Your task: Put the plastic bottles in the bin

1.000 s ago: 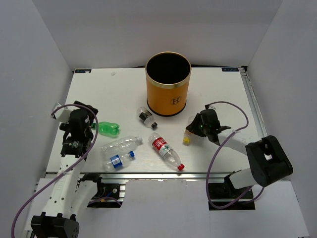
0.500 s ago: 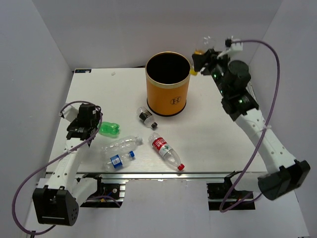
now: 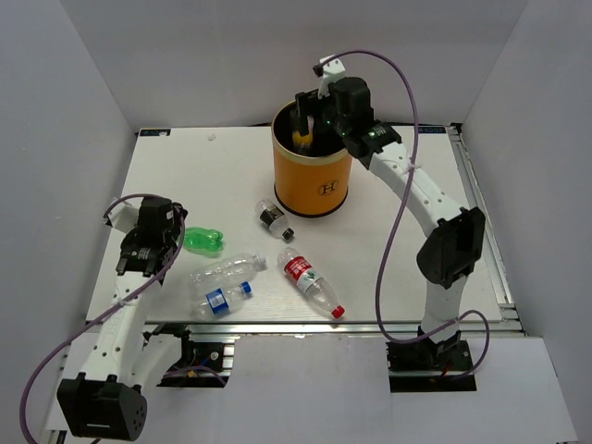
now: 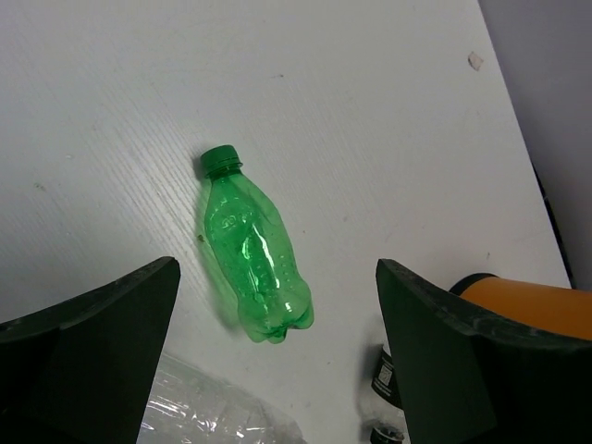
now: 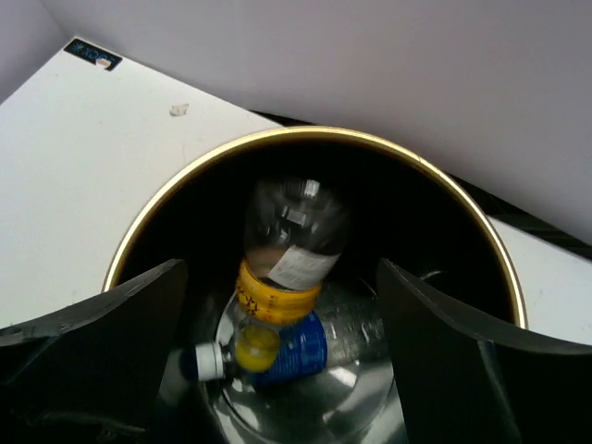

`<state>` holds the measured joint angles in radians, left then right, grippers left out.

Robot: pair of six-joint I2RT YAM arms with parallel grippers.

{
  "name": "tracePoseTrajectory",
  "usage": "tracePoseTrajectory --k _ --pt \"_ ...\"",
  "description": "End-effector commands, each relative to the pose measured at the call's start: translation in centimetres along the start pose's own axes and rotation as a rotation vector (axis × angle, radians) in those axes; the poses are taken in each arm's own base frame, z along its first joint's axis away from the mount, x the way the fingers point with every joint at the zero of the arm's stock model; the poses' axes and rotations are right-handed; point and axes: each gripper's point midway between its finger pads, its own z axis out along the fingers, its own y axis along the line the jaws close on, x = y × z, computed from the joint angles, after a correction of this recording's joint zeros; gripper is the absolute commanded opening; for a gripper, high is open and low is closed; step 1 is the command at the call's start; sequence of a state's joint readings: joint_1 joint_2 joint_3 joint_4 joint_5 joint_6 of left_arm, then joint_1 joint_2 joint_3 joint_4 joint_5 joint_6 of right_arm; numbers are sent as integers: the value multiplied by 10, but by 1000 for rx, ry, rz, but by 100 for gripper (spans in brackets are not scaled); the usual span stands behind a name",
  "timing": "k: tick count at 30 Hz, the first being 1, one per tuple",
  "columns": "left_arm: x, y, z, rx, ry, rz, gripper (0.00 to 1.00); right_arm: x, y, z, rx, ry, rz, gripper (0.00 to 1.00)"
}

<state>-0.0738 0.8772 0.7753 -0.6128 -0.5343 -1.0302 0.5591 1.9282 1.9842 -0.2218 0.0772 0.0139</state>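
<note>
My right gripper (image 3: 306,118) hangs open over the mouth of the orange bin (image 3: 314,180). In the right wrist view a clear bottle with a yellow label and cap (image 5: 289,248) is blurred inside the bin's gold rim (image 5: 305,135), free of my right gripper (image 5: 277,277). A blue-labelled bottle (image 5: 319,344) lies on the bin's floor. My left gripper (image 3: 165,244) is open well short of the green bottle (image 3: 203,240), which lies between its fingers (image 4: 102,342) in the left wrist view (image 4: 252,250).
On the table lie a large clear bottle (image 3: 227,268), a blue-labelled one (image 3: 220,298), a red-labelled one (image 3: 310,282) and a black-labelled one (image 3: 275,219) near the bin's foot. Grey walls stand on three sides.
The right arm lifted the yellow-capped bottle from the table to above the bin and opened; the bottle now drops inside. The left arm shifted slightly by the green bottle.
</note>
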Motion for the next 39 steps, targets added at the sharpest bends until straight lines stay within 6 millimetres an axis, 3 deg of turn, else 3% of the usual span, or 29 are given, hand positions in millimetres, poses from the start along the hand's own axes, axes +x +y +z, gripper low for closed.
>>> tracePoseTrajectory --k 1,2,5,6,7,9,10,12,13,15,16,19,21,25,27,32,35,36,38,39 --pt "-5 -3 -6 31 -12 -36 98 -86 -10 -68 39 -217 -16 89" --pt "-5 -3 -6 34 -14 -38 98 -75 -12 -68 45 -198 -14 89" --pt "-4 -4 -6 35 -8 -38 98 -84 -20 -96 94 -221 18 89" --pt "-3 -3 -5 32 -3 -36 98 -68 -23 -98 110 -189 21 89" --pt "-1 -3 -4 30 4 -35 98 -77 -26 -121 125 -219 18 89" --pt "4 -5 -3 37 29 -32 98 -66 -33 -138 155 -249 13 90" --pt "8 -5 -1 32 43 -25 98 -29 -42 -153 199 -210 15 89" --pt "13 -6 1 30 64 -19 98 0 -61 -171 277 -221 55 89" --pt "15 -6 4 19 72 -15 98 33 -71 -192 333 -192 85 89" --pt "19 -4 7 0 83 -15 98 60 -87 -215 408 -202 181 90" --pt "22 -2 10 -14 89 -27 98 88 -94 -236 455 -204 213 89" --pt "28 -2 23 -38 88 -31 98 107 -100 -267 487 -264 291 89" --pt "38 0 34 -67 110 -16 98 133 -103 -275 518 -200 280 89" --pt "65 4 60 -119 187 9 98 154 -117 -300 635 -127 263 89" --pt "80 11 75 -174 228 35 98 161 -118 -304 644 -119 258 89" --pt "111 11 100 -208 335 85 94 159 -119 -309 644 -152 256 89" --pt "130 10 111 -198 415 107 68 157 -119 -310 646 -159 257 89" --pt "127 2 115 -197 421 112 47 156 -120 -311 649 -163 259 89" --pt "117 -13 115 -175 407 116 21 155 -120 -312 649 -164 259 89" --pt "103 -35 115 -125 389 113 3 155 -120 -313 648 -168 258 89"
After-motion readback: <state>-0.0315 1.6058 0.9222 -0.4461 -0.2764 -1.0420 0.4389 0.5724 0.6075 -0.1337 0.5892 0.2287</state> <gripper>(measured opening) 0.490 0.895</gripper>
